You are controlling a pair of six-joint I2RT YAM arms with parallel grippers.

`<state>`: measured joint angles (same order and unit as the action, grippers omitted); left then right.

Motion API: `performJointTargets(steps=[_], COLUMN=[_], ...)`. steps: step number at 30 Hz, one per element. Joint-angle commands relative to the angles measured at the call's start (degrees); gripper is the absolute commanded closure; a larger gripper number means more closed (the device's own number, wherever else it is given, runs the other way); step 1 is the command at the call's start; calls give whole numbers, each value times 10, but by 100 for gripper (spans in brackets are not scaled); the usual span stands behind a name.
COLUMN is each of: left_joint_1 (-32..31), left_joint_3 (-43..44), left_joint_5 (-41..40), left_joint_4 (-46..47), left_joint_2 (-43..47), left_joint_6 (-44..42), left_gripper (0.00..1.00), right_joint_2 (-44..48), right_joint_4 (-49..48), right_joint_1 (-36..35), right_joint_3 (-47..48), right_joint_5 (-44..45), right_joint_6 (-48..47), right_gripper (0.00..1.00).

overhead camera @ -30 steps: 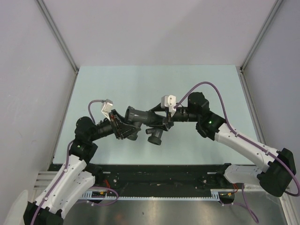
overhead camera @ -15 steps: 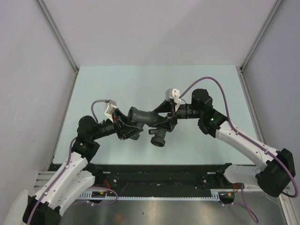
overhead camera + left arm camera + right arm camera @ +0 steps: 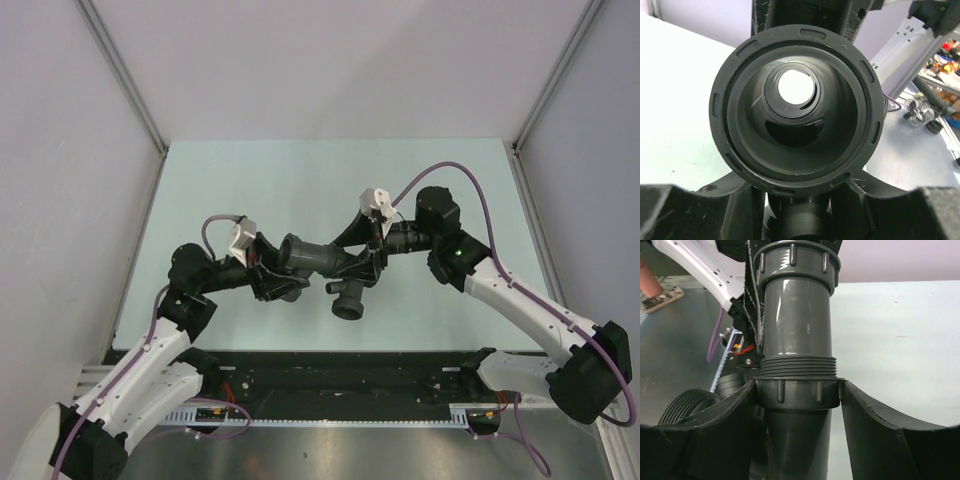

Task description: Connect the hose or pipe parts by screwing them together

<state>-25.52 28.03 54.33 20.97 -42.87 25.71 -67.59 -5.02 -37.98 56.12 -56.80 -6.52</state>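
a pale green table [image 3: 330, 180] sits between grey walls [image 3: 70, 150]. a black strip [image 3: 330, 372] runs along its near edge, by the arm bases. a purple cable [image 3: 445, 170] loops up over the right arm, and a shorter purple cable [image 3: 212, 222] bends by the left wrist. each wrist has a small white camera [image 3: 377, 200] on it.

in the left wrist view the tube's round end fills the middle of the picture, and much of the table shows at the left. in the right wrist view the two big black fingers [image 3: 875, 440] cover the bottom corners, and the white left arm [image 3: 695, 265] shows behind on the left.

the two pipe parts are joined in one line over the middle of the table, right between the two grippers. the left gripper [image 3: 280, 270] pinches the side branch under the wide end of the tube. the right gripper [image 3: 358, 262] pinches the ribbed ring of the branched fitting [image 3: 350, 298], with a finger pressed on each side of the ring.

both parts are dark grey, smooth and shiny. the tube has a ribbed ring at its wide end. a band of screw grooves [image 3: 797, 365] shows on it just above the ring of the fitting. a round port of the fitting pokes out toward the near side of the table, and its ribbed rim [image 3: 685, 410] shows low on the left of the right wrist view. looking down the wide end, the tube [image 3: 795, 105] is hollow, with a bright round hole deep inside.
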Motion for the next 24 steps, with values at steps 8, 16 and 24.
performJointTargets(steps=[8,16,24], left_joint_1=[-87,-101,-102], left_joint_3=[68,93,84], left_joint_5=[158,209,211], left_joint_4=[-5,-5,-4], left_joint_2=[-72,-115,-128], left_joint_6=[-115,-152,-185], left_gripper=[100,100,99], right_joint_2=[2,4,-3], right_joint_4=[-183,-209,-246], right_joint_1=[-66,-76,-75], right_joint_3=[30,30,30], right_joint_5=[-175,-205,-205], right_joint_6=[150,198,249], right_gripper=[93,96,100])
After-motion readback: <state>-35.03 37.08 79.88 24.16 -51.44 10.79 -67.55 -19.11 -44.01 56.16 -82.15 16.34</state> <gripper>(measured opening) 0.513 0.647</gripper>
